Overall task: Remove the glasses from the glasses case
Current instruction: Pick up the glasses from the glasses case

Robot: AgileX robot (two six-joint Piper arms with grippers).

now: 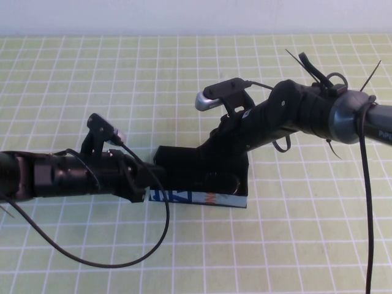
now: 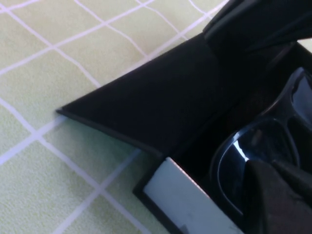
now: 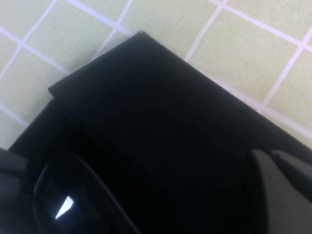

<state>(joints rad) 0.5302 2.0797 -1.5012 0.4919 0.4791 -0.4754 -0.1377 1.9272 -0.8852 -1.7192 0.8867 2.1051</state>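
Glasses: the glasses (image 2: 258, 151) lie inside the open case, one dark squarish lens and its black frame showing in the left wrist view; a lens glint also shows in the right wrist view (image 3: 63, 204). They are not lifted out.
Glasses case: the glasses case (image 1: 202, 197) sits on the desk near the middle, its flap lid (image 2: 146, 102) folded open and tilted on the far side, its white-blue printed front facing the robot.
Left gripper: the left gripper (image 1: 144, 184) is low at the case's left end, at the printed front wall. A dark finger (image 2: 273, 195) lies over the near lens; whether the fingers are apart or pressed on the frame I cannot tell.
Right gripper: the right gripper (image 1: 226, 160) reaches down from the right into or onto the case's right half. Its fingers are lost against the black interior, so I cannot tell their state.
Desk: the desk (image 1: 294, 245) is a green mat with a white grid.
Progress: the lid is open, so access is done. Left to do: secure a hold on the frame, raise the glasses clear of the walls, and set them down outside, likely with one arm steadying the case.
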